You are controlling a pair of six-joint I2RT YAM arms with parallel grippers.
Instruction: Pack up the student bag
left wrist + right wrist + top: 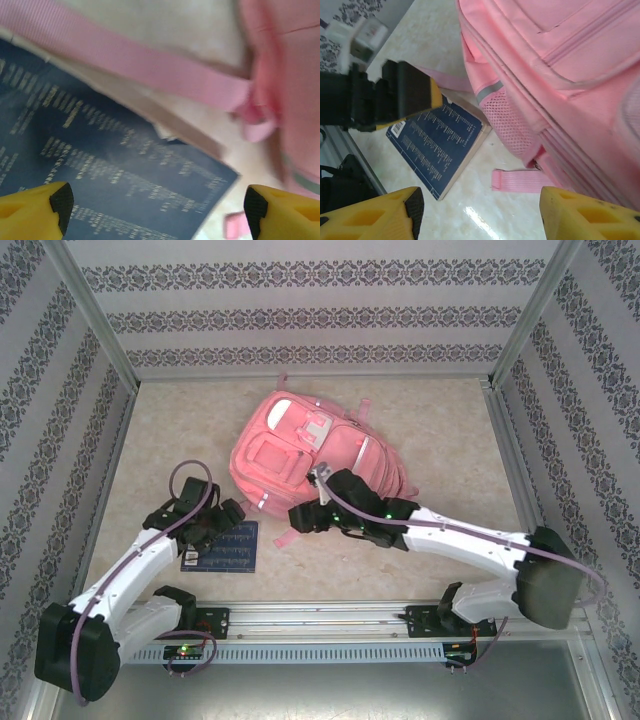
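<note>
The student bag is a big pink backpack lying flat mid-table, front pockets up. A dark blue book with pale print lies on the table beside its near-left corner. My left gripper hovers open over the book's far edge; in the left wrist view its yellow fingertips stand wide with the book below and a pink strap beyond. My right gripper is open at the bag's near edge, with bare table and a loose strap end between its fingers. Neither holds anything.
Patterned walls and metal frame posts close in the table on three sides. The aluminium rail with the arm bases runs along the near edge. The bag's mesh side pocket faces the book. Pale tabletop lies right of the bag.
</note>
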